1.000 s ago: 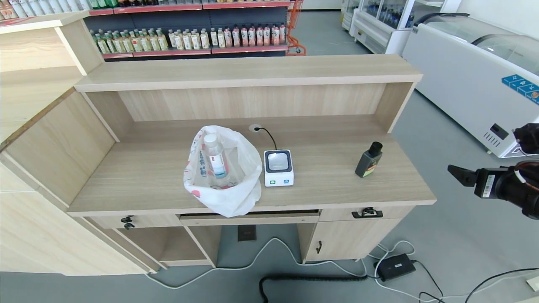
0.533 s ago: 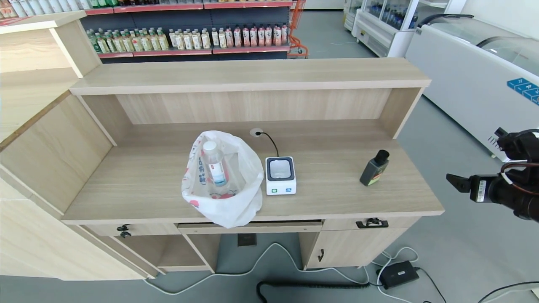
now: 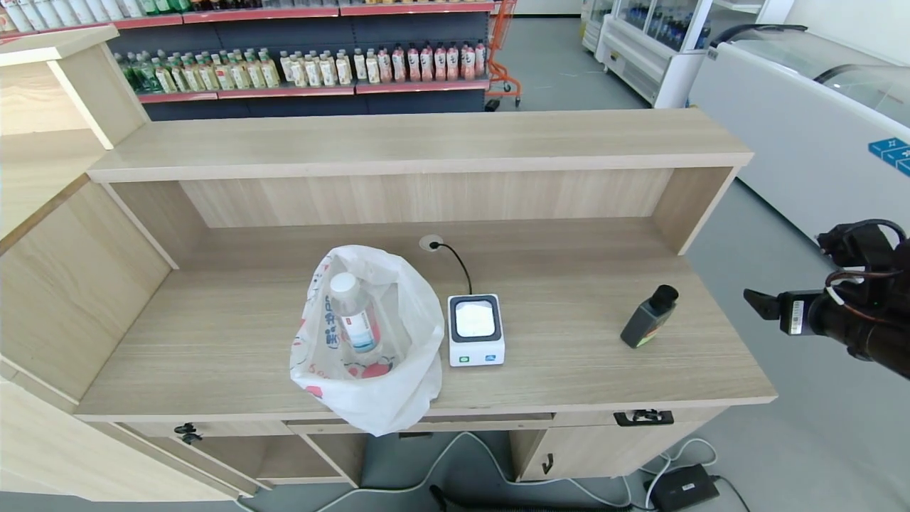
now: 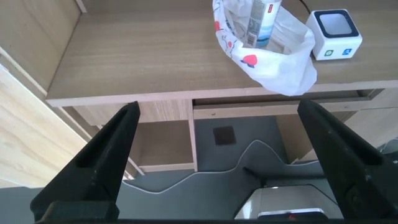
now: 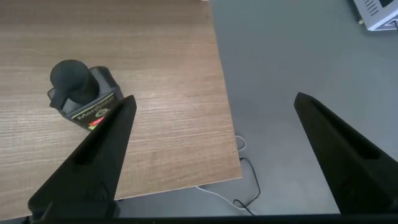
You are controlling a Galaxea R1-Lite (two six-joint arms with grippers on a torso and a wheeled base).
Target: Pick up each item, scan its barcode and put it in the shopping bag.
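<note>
Head view: dark bottle [image 3: 648,318] stands left of right jaws.

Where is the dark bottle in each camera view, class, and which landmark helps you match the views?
Head view: the dark bottle is on the counter, towards its right end, right of the scanner.
Right wrist view: the dark bottle is by the counter's right edge.
Left wrist view: the counter's other end, with shopping bag and scanner.
Shared landmark: the counter's front edge.

You see drink shelves [image 3: 306,67] behind the bench [image 3: 569,370], a chest freezer [image 3: 796,128] to its right, and a power brick [image 3: 684,487] on the floor.
</note>
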